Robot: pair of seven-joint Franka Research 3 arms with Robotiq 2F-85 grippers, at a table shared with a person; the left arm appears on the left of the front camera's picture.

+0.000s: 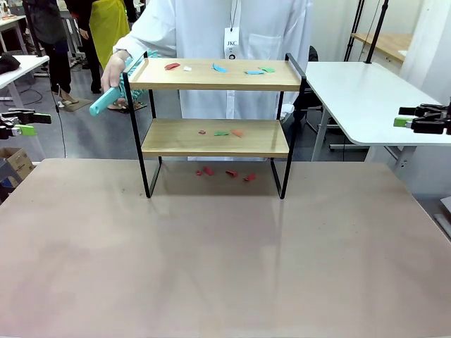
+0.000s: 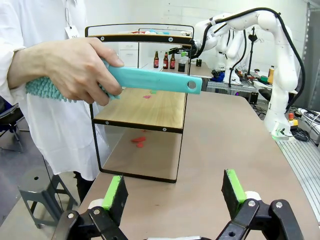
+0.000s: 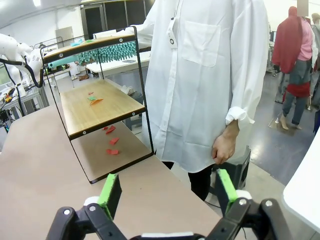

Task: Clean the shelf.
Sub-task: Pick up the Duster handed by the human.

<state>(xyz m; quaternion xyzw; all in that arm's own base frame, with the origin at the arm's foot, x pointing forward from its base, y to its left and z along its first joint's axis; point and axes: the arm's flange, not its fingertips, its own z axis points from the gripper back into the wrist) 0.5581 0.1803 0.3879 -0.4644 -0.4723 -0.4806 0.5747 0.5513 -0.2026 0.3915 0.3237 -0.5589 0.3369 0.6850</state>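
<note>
The shelf [image 1: 211,84] stands at the far middle of the brown table, with coloured paper scraps [image 1: 220,68] on its top board, a few on the lower board [image 1: 221,132] and red ones [image 1: 231,173] on the table beneath. A person's hand [image 1: 113,70] holds a teal duster [image 1: 104,103] at the shelf's left end, handle pointing down and away from the shelf. In the left wrist view that hand [image 2: 75,67] grips the duster [image 2: 150,80] beside the shelf [image 2: 150,107]. My left gripper [image 1: 32,123] [image 2: 174,190] is open and empty at the far left. My right gripper [image 1: 403,117] [image 3: 168,190] is open and empty at the far right, well off the shelf [image 3: 110,107].
A white side table [image 1: 366,98] stands at the right behind my right gripper. The person in a white coat stands close behind the shelf, their other hand [image 3: 225,147] hanging down. The brown tabletop [image 1: 225,246] stretches bare in front of the shelf. A plastic stool [image 2: 40,195] stands off the table's far edge.
</note>
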